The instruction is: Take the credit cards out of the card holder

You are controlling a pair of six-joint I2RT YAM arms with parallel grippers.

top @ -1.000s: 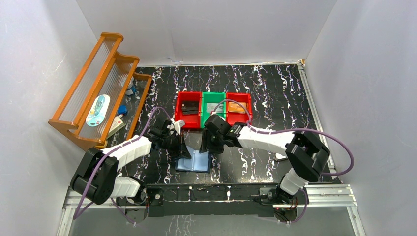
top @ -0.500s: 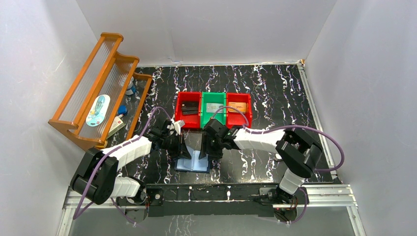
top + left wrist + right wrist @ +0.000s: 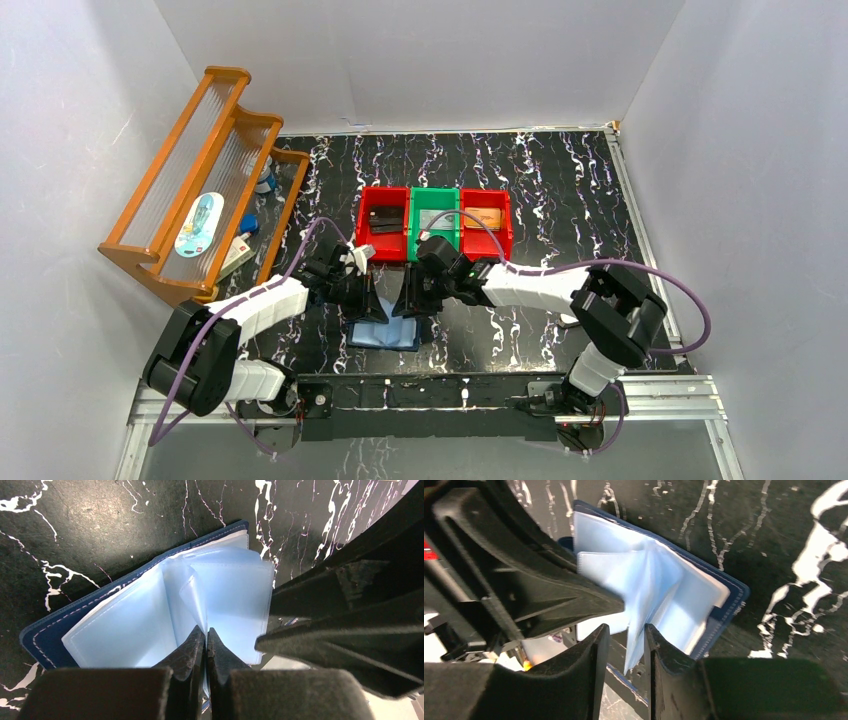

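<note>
The left arm (image 3: 265, 305) comes in from the left and bends down at the wrist, so the left jaws point down at the small navy-blue folding card holder (image 3: 385, 333). The right arm (image 3: 530, 285) stretches in from the right, folded at the elbow, wrist dipped the same way, and the two pairs of jaws stand tip to tip, just beside each other. The left jaws are pressed together, tips at the root of the pale blue clear plastic sleeves (image 3: 125, 625); whether a leaf is nipped between them cannot be told. The right jaws stand a little apart, with the loose edge of one sleeve hanging in the gap, not visibly clamped. The card holder lies open directly under both pairs of jaws, cover down on the black, white-veined tabletop (image 3: 560, 200), sleeves fanned upward. Beyond the jaws three plastic bins sit touching in a row: a red bin (image 3: 383, 191) holding a black rectangular card (image 3: 385, 224), a green bin (image 3: 435, 190), and a second red bin (image 3: 487, 192). Well to the left of the left jaws an orange wooden rack (image 3: 215, 150) leans by the plain white walls (image 3: 450, 60) that enclose the tabletop. From above the jaws cover much of the holder, each wrist view is partly blocked by the other arm's black fingers, and whether any sleeve holds a card cannot be made out
</note>
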